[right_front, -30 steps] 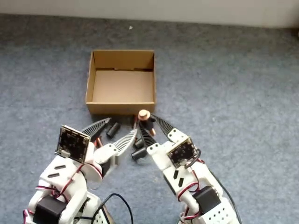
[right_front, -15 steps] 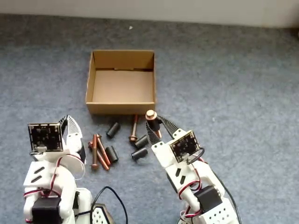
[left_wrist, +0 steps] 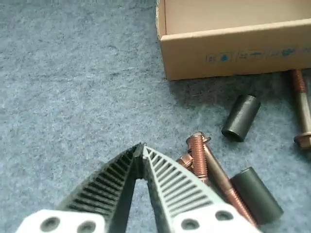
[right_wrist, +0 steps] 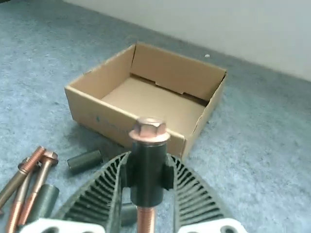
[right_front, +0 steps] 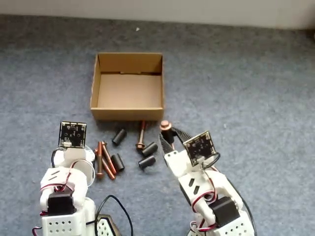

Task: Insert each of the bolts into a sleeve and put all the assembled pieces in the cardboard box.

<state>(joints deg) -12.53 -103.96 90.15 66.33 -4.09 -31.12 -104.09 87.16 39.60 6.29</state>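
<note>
Desk: a grey, carpet-like desk (right_front: 246, 98), with a pale wall along 12 o'clock.
Box: the cardboard box (right_front: 127, 114) is open with nothing in it. It sits at 11 o'clock from the right tool.
Right tool: the right tool (right_wrist: 147, 158) is clamped on a black sleeve with a bolt pushed through it. This bolt-and-sleeve piece (right_wrist: 146, 170) stands up straight, head on top, near the box's front wall but not over it.
Left tool: the left tool (left_wrist: 141, 154) has its tips pressed together and holds nothing. It is at 9 o'clock from the pile.
Pile: loose bolts (right_front: 104, 160) and loose sleeves (right_front: 117, 162) lie on the desk at 6 o'clock from the box.
Step now: I think the piece should go into the box next.
How to do it well: lift the piece higher than the front wall, then move it toward 11 o'clock until it is over the middle. Keep it upright so the bolt does not slide out. Go down low, then let go.
What changed: a second ago the left tool was spread wide over the sleeves. Now it is pulled back and closed. The right tool has carried the piece a little toward 3 o'clock.
</note>
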